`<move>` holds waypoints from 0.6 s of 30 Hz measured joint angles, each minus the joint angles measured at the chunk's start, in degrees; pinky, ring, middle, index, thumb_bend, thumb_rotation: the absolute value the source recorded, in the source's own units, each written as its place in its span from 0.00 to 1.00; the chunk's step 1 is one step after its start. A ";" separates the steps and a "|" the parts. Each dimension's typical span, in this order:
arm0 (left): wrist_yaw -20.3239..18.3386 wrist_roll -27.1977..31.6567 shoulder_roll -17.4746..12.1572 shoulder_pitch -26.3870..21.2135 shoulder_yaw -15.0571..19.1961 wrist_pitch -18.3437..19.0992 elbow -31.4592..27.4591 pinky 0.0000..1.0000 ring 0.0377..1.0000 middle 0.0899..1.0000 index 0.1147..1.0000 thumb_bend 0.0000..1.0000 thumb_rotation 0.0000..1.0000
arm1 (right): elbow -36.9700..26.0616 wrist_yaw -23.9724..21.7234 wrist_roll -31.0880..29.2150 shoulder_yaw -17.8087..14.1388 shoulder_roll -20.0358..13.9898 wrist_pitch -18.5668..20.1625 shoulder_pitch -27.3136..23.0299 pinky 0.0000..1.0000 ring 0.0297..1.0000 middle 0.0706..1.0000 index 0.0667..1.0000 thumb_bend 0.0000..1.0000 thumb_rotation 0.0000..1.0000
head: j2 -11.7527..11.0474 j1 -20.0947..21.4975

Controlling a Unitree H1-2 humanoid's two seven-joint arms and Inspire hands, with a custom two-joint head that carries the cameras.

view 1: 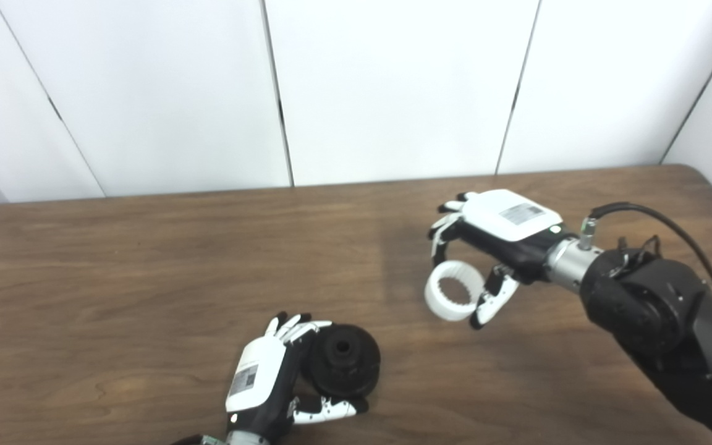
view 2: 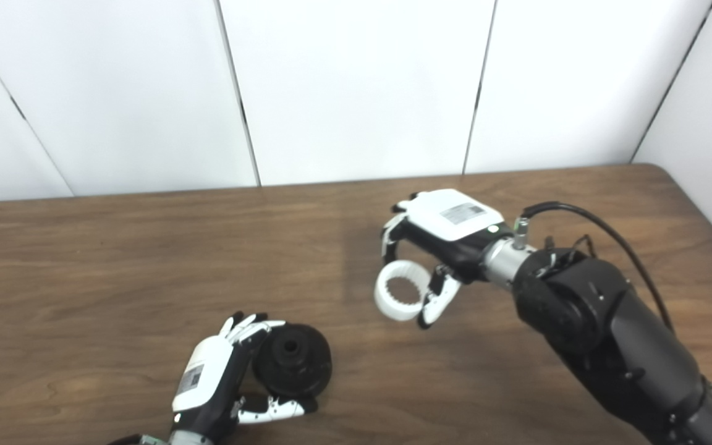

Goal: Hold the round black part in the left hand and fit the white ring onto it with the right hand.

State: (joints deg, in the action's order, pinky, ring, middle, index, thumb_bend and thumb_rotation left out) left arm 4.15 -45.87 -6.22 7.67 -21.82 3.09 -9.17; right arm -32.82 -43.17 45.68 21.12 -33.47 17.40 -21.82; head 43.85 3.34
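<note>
Left side: the left hand (view 1: 263,377) is wrapped around the round black part (view 1: 343,360), fingers (view 1: 297,326) curled over its far rim and the thumb under its near edge. The part sits low at the near edge of the bench (view 1: 146,278), central hub and bore turned up. Whether it rests on the bench or is lifted just clear cannot be told.

Right side: the right hand (view 1: 498,241) is raised above the bench, well apart from the black part and farther back. It is closed on the white ring (view 1: 453,290), pinched at the rim between fingers above and thumb on the right. The ring hangs below the palm, its opening facing the cameras; small teeth line the inner wall.

Step in hand, as judged: both pieces are grasped and the fitting is not yet begun. The next move calls for carrying the ring down and left to the hub, turning its opening to face the hub squarely, then pressing it on with the teeth aligned. A tilted approach could jam.

Markings: a small label is on the back of each hand, with fine print or a code. Neither is legible. No brand name can be read.
</note>
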 measured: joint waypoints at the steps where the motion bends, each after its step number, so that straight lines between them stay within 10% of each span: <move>1: 0.01 -0.09 0.02 0.02 -0.19 0.44 -0.15 1.00 0.90 0.77 0.42 0.52 0.05 | -0.67 -0.31 0.18 0.07 0.33 -0.27 0.05 1.00 0.94 0.81 0.45 0.53 0.14 | 0.27 -0.09; 18: -0.52 -2.95 0.23 0.24 -3.11 5.63 -3.22 1.00 0.89 0.78 0.42 0.52 0.05 | -2.63 -4.48 3.00 1.97 9.43 -4.81 0.02 1.00 0.94 0.81 0.45 0.53 0.14 | 3.87 -2.99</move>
State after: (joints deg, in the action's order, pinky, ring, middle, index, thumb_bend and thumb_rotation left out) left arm 3.63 -48.82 -5.99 7.90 -24.93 8.72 -12.39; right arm -35.45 -47.65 48.68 23.08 -24.04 12.59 -21.79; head 47.72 0.35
